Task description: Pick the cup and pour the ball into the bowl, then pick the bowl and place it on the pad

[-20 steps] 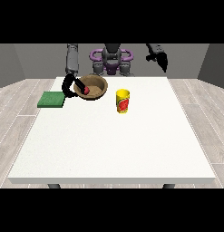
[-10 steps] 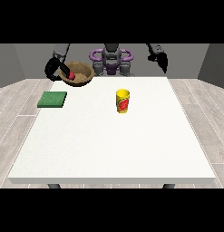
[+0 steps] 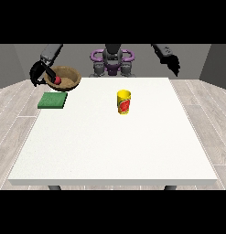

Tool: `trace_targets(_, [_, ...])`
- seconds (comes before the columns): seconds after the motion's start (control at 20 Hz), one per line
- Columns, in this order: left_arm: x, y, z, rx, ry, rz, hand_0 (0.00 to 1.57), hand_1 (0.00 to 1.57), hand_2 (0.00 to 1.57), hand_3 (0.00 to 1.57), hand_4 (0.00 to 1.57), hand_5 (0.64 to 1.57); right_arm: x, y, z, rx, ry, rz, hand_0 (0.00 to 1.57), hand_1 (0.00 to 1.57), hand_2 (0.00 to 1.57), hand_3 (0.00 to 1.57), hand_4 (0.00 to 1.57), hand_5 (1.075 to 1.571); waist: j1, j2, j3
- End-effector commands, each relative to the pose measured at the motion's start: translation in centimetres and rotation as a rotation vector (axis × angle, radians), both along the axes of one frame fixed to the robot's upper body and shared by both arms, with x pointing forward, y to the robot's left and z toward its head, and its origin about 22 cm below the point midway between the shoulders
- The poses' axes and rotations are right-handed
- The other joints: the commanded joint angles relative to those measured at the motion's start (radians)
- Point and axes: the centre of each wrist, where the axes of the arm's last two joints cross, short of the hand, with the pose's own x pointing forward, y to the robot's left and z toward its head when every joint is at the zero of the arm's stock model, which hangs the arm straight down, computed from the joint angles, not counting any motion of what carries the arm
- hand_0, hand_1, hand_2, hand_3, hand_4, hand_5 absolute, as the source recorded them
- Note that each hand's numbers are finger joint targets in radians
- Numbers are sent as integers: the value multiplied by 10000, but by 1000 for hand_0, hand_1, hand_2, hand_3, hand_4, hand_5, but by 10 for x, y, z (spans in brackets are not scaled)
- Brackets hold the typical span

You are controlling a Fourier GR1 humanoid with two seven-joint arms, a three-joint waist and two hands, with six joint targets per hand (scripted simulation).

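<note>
Curling round the bowl (image 3: 66, 77) rim, fingers (image 3: 46, 72) hold it (ball (image 3: 57, 80) inside) above the pad (image 3: 53, 100).

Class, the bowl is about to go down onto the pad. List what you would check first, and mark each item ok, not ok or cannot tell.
1. Ball inside the bowl: ok.
2. Bowl held at its rim by the robot hand at the view's left: ok.
3. Bowl lifted off the table: ok.
4. Bowl directly above the green pad: cannot tell.
5. Pad free of other things: ok.
6. Yellow cup upright and away from the pad: ok.
</note>
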Motion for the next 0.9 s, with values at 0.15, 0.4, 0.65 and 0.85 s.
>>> trace_targets(0.15, [-7, 119, 82, -290, -1628, 716, 0, 0, 0, 0, 1296, 1571, -20, -26, -10, 223, -1086, -638, 1571, 1571, 1571, 0, 864, 1570, 448, 947, 4])
trace_targets(0.4, [-33, 169, 74, -451, -2149, 970, 0, 0, 0, 0, 1248, 1569, -14, -36, 12, 251, -1851, -769, 1571, 1571, 1571, 0, 793, 1566, 402, 1599, -4])
trace_targets(0.65, [-40, 202, 83, -530, -2078, 1476, 0, 0, 0, 0, 1187, 1557, 0, -8, 15, -15, -1668, -604, 1571, 1571, 1571, 0, 685, 1567, -94, 1524, -12])
trace_targets(0.85, [-25, 176, 101, -219, -2454, 807, 0, 0, 0, 0, 1188, 1558, -14, -63, 32, -160, -1798, -2241, 1218, 1218, 1411, 1299, 0, 1553, 483, 1912, 6])
